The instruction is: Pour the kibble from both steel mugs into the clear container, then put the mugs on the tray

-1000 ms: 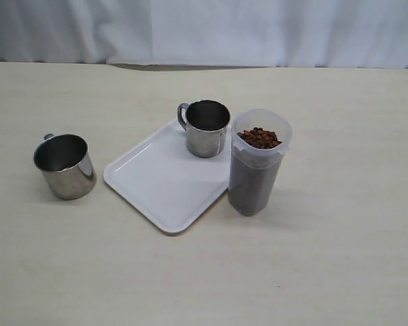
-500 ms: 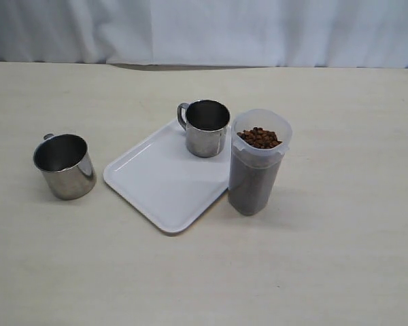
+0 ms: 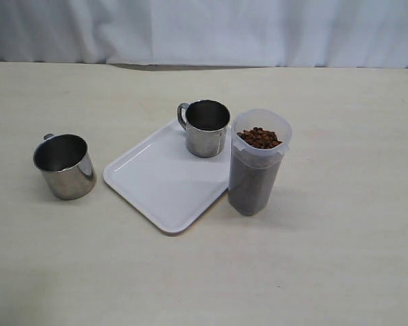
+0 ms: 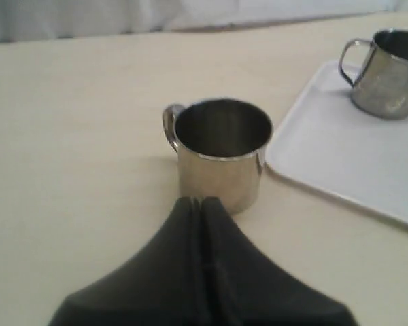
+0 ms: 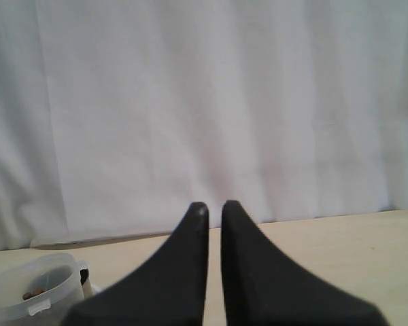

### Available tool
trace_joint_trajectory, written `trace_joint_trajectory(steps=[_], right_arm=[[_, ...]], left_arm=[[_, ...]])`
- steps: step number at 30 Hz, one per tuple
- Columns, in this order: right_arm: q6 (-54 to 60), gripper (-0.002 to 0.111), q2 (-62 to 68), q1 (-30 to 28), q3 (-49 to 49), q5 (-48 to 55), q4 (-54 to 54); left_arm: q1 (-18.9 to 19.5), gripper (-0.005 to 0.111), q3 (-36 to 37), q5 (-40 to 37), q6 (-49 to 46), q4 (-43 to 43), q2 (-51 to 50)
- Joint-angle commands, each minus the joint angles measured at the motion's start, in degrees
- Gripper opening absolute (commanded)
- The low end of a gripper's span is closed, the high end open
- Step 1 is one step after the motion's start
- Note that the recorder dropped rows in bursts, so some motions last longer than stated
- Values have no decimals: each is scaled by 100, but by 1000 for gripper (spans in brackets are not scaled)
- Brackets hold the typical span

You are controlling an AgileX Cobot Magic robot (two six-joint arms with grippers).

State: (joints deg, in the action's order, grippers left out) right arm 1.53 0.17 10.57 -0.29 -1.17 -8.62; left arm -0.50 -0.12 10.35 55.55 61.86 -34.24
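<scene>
1. Standing upright on the table (image 3: 340, 272), long axis vertical and mouth up: one clear container (image 3: 257, 178), just beside the tray's right edge and hiding that corner of it.
2. Kibble (image 3: 259, 138): brown pellets, too many to count, filling the container almost to its rim.
3. Tray (image 3: 156, 183): one, white, lying flat and cornerwise, with one corner toward the camera. Which way its long axis runs cannot be told.
4. Mugs: two, steel, both upright with mouths up and bare metal showing inside.
5. First mug (image 3: 207, 129): on the tray's far corner, handle pointing left in the exterior view. It is close beside the container; whether they touch cannot be told.
6. Second mug (image 3: 64, 166): on the bare table, left of the tray and apart from it, handle pointing to the far left.
7. Left gripper (image 4: 201, 202): one, fingers pressed together and clasping nothing, pointing at the second mug's wall from close by.
8. Right gripper (image 5: 214, 207): one, fingers drawn together with only a sliver between them, nothing held, raised and aimed at the white curtain (image 5: 204, 102).
</scene>
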Motion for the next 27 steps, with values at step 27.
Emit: trace_joint_trajectory(steps=[27], right_arm=[[51,5,-17,8,29,20,7]], left_arm=[[16,13,-735,2829,-5702,-4356,-5676]])
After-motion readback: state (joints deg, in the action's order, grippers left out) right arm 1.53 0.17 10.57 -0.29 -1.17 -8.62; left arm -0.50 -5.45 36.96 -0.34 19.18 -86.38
